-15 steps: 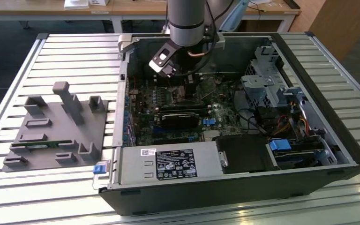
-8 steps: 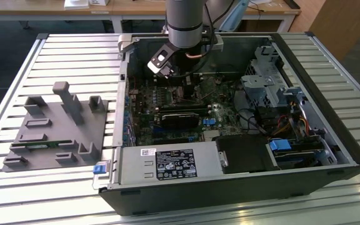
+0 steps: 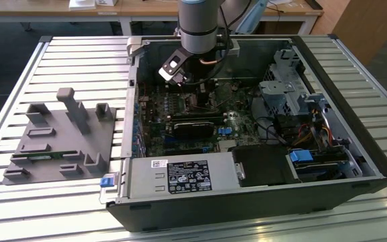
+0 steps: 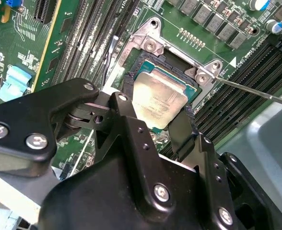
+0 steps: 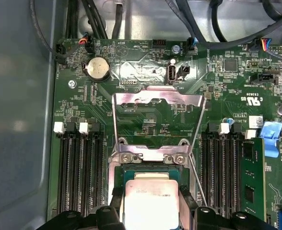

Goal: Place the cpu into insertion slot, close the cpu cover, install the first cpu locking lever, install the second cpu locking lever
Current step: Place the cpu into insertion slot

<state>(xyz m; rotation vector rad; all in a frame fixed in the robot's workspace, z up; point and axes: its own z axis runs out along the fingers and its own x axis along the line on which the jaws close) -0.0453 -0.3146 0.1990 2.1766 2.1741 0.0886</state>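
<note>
Jaws are clamped on the cpu [image 4: 158, 98], with one of the black fingers [image 4: 126, 115] pressed against each of two opposite edges and the dull silver face turned up. The cpu lies within the dark frame of the insertion slot [image 4: 150, 64], square to it. Whether it is fully seated or held just proud of the contacts cannot be told. In the first wrist view the cpu cover [image 5: 155, 97] is swung open on its hinge at the slot's edge and leans back away from the chip, with the green circuit board [image 5: 227, 96] visible through its square window. One locking lever [image 4: 256, 91], a thin bright rod, is unlatched; it runs out from a screwed corner of the slot's silver bracket and passes over the neighbouring memory slots [image 5: 78, 167]. These long black slots flank the insertion slot on both sides. A round coin cell [image 5: 98, 69] sits on the board beyond the open cover, near the case wall. In the exterior view the arm [image 3: 199, 25] reaches down into an open computer case [image 3: 247, 214] that lies on its side on a slatted bench [image 3: 79, 55]. A labelled power supply [image 3: 180, 176] occupies the near corner of the case. A grey moulded fixture [image 3: 59, 146] rests on the bench just beside the case, on the exterior view's left.
</note>
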